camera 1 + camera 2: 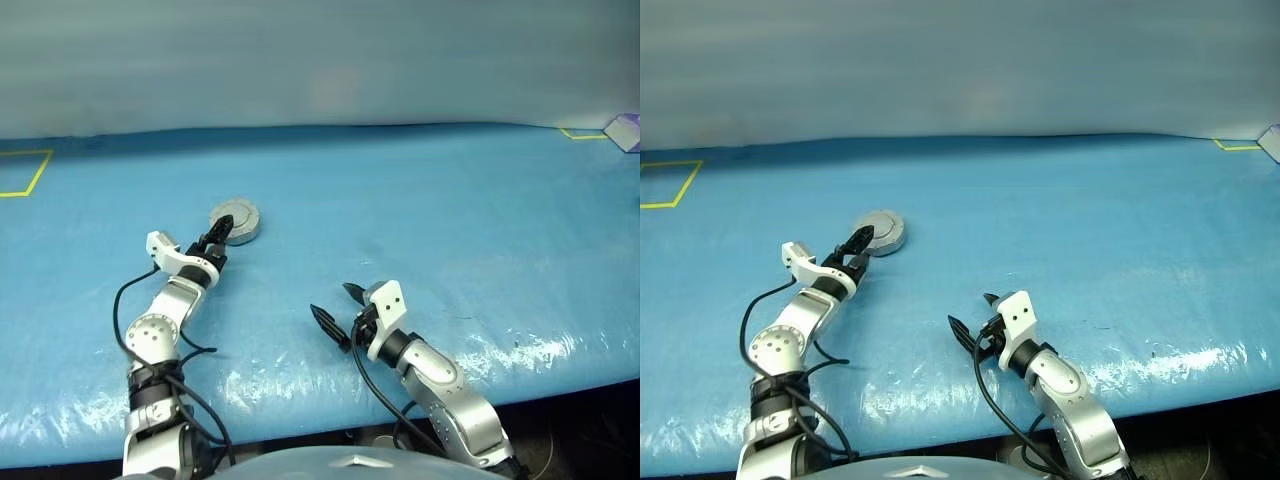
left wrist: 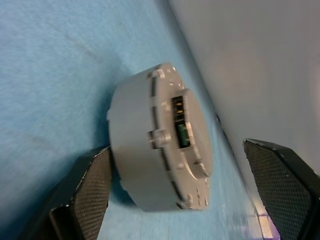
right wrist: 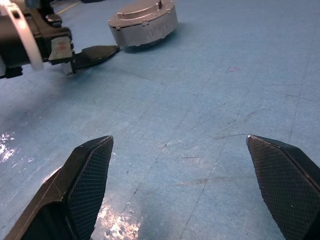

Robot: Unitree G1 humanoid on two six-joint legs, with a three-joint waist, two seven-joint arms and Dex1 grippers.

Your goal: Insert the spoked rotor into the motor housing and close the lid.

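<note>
Both claws gape empty, left gripper [image 1: 222,232] beside the closed motor housing [image 1: 240,222], right gripper [image 1: 338,308] apart.

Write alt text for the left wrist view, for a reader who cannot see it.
A closed round grey motor assembly, its lid on with a small dark and green connector at the centre, rests on a blue table cover. The open left gripper frames it, one black finger close beside its wall, the other well apart.
</note>
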